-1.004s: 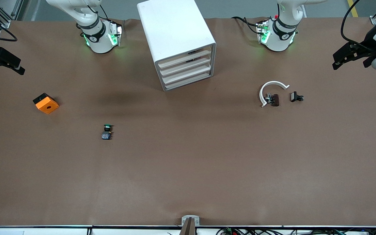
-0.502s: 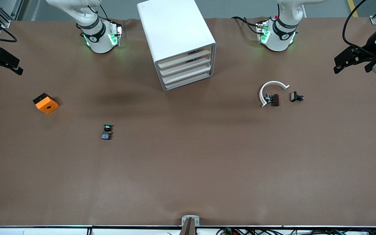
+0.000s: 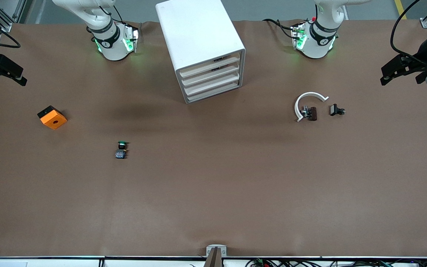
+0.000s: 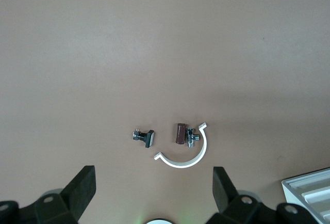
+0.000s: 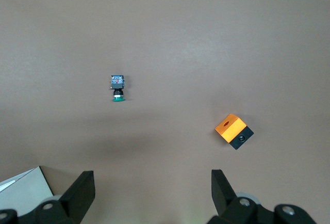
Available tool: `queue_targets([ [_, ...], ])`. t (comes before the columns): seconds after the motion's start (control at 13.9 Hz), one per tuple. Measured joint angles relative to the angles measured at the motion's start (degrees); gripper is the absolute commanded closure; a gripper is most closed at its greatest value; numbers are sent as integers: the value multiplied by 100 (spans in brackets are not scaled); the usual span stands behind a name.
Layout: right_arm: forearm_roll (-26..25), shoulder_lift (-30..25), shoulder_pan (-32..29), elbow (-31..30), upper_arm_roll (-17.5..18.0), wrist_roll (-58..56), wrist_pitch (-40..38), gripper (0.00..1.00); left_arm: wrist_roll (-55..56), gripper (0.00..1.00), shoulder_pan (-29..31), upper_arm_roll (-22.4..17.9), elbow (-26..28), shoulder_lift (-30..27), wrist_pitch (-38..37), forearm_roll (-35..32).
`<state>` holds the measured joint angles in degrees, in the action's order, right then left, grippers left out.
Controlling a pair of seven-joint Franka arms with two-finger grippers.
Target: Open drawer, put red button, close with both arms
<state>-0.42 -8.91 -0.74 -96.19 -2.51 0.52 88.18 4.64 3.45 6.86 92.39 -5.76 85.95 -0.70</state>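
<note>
The white cabinet [image 3: 195, 33] stands between the two arm bases, and all four cream drawer fronts [image 3: 210, 79] are pushed in. No red button shows in any view. A button with a green cap [image 3: 121, 148] lies toward the right arm's end. My left gripper [image 3: 400, 78] hangs open over the table edge at the left arm's end, above a white C-shaped ring [image 4: 185, 154]. My right gripper [image 3: 4, 76] hangs open over the other end, above the green-capped button [image 5: 118, 86]. Both grippers hold nothing.
An orange cube with a hole [image 3: 52, 117] lies near the right gripper. Inside the ring sits a dark maroon piece with a metal fitting [image 3: 311, 113], and a small black part [image 3: 336, 110] lies beside it. A cabinet corner shows in each wrist view.
Only the left gripper has drifted slightly. Nothing on the table has moved.
</note>
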Motion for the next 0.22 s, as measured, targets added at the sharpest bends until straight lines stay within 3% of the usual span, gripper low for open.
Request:
queue_targets([
  [0.22, 0, 0, 0, 0, 0, -1, 0, 0, 0, 0, 8, -2, 0, 0, -44, 0],
])
